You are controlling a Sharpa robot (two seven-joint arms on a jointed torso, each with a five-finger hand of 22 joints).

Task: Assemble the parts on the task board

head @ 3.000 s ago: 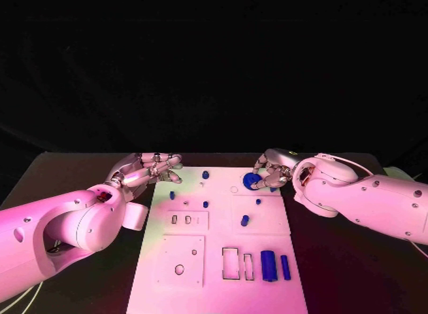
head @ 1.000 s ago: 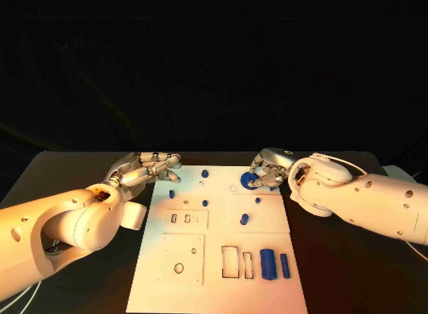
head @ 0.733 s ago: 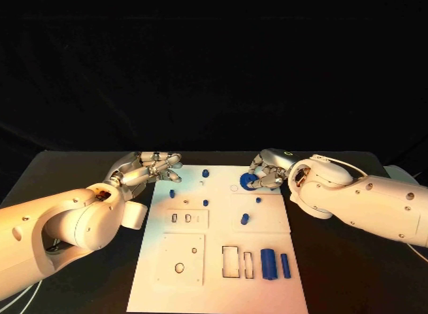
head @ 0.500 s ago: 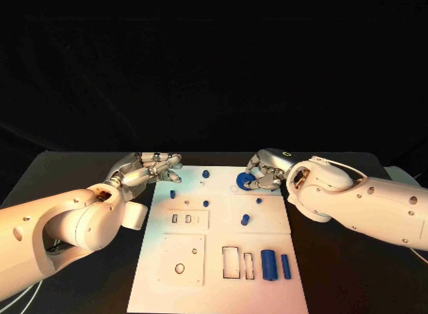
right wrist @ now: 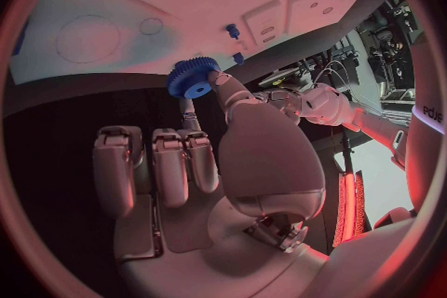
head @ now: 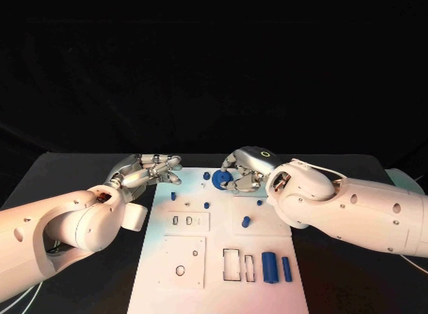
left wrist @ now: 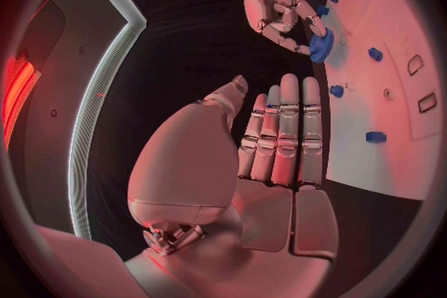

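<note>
Pinching one blue gear [head: 220,180] between thumb and fingertip, the right hand [head: 238,175] holds it over the far end of the task board [head: 223,248]. Beside the board's far left corner, the left hand [head: 145,171] hovers empty, fingers extended. Two blue cylinders [head: 268,265] lie at the board's near right.

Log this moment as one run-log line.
right hand: pinches toothed blue gear above white task board | left hand: empty, fingers extended, beside board's left far corner
</note>
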